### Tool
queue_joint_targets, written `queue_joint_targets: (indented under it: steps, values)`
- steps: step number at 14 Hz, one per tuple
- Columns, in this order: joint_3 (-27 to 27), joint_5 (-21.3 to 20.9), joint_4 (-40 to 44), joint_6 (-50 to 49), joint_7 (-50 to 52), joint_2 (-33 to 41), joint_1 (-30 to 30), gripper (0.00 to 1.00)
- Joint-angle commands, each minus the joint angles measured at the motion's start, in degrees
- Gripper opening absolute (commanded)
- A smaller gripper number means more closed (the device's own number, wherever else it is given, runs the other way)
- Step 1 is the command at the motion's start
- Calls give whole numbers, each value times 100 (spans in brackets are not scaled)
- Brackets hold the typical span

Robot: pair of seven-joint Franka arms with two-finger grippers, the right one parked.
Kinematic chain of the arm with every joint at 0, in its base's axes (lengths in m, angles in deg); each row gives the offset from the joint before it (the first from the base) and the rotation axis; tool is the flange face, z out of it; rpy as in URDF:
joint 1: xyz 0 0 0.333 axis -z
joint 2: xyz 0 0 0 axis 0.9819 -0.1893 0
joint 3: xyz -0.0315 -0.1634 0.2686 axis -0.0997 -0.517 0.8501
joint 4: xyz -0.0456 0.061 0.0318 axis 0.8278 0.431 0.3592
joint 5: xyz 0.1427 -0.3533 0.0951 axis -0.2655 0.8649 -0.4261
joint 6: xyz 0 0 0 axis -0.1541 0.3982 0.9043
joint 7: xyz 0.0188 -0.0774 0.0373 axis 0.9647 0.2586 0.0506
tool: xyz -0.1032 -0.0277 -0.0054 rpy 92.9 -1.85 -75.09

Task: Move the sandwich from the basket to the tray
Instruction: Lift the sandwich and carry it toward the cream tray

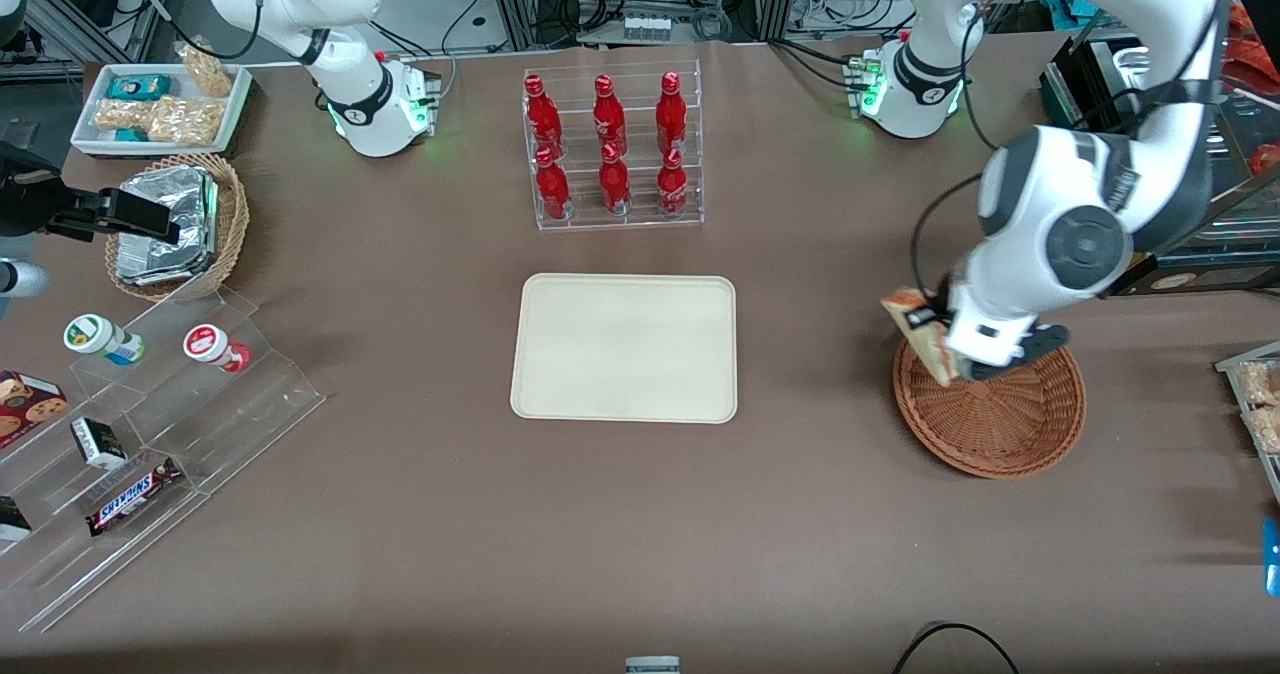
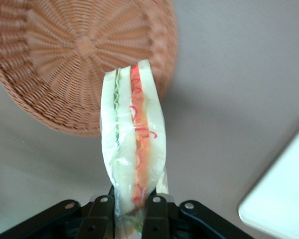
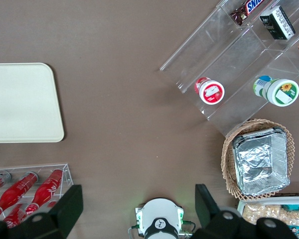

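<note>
I see my claw [image 2: 132, 206] clamped on the sandwich [image 2: 133, 134], lifted above the basket's [image 1: 1000, 424] rim; tray [image 1: 625, 349] well apart.

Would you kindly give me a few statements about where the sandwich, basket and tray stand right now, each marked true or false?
1. The hand is shut on the sandwich. True.
2. The sandwich lies flat in the basket. False: it is held above the basket's edge, clear of the weave.
3. The tray has nothing on it. True.
4. The basket holds a second sandwich. False: no other sandwich shows in it.
5. The tray is nearer the front camera than the bottle rack. True.
</note>
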Motion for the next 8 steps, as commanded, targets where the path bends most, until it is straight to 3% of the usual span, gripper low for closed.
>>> queue_joint_targets:
  steps: [1,8]
  values:
    - [56,-41,308,-133,179,-262,680,21]
    - [56,20,1564,-54,971,-1720,2307,25]
